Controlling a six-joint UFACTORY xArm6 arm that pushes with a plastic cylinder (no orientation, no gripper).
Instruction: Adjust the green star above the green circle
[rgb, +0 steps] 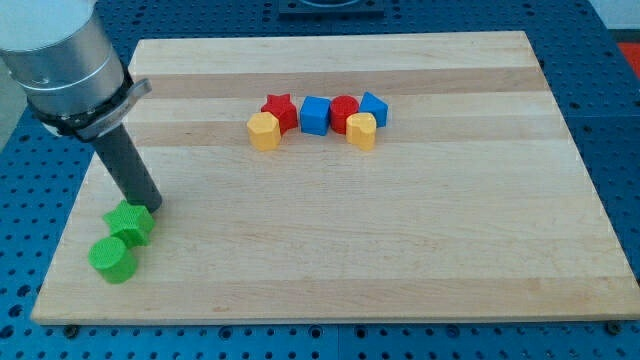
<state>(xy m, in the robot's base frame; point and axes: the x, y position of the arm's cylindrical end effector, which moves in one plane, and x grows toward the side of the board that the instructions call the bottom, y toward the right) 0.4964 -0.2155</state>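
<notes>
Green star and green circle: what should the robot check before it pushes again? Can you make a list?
1. Green star sits toward the view's top from the green circle: ok, slightly to the right.
2. Star and circle touching: ok, they appear to touch.
3. My tip is at the star's upper right edge: ok.
4. Both blocks are on the board: ok, though near its left edge.
5. The red, blue and yellow cluster is far from the push path: ok.
6. Exact tip contact with the star: cannot tell.
</notes>
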